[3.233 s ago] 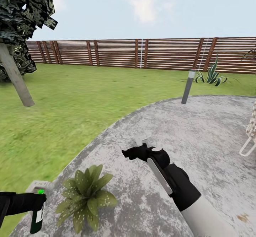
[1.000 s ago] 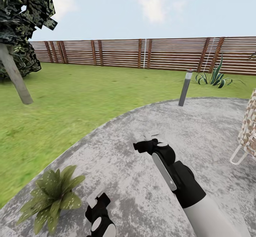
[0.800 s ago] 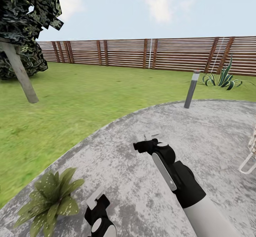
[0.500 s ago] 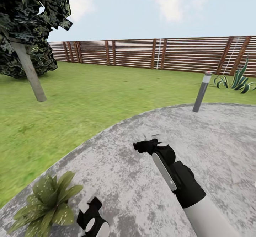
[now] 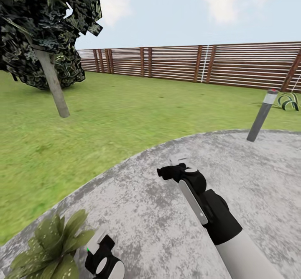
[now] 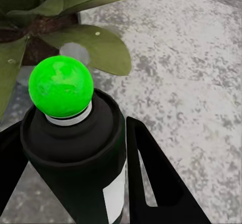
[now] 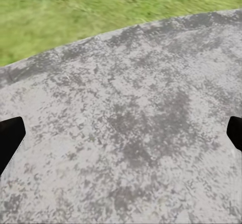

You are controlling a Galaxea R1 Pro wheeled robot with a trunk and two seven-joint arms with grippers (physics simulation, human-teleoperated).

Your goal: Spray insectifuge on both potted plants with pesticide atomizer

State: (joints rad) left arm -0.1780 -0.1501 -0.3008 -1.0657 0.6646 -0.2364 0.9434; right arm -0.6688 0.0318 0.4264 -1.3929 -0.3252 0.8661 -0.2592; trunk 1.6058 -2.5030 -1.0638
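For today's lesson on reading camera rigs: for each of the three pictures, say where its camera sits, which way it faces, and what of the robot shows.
Head view: on the head, facing forward and down over paving, lawn, fence; both arms show.
Left wrist view: near the left tool, facing along its fingers at the held pesticide atomizer and speckled potted plant.
Right wrist view: near the open right tool, facing down at paving; fingertips show.
Shared: the head and left wrist views both show the plant.

Black arm (image 5: 209, 208), white forearm shell

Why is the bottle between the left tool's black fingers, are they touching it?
Touching. The left wrist view shows the atomizer pressed against both fingers of the left tool.
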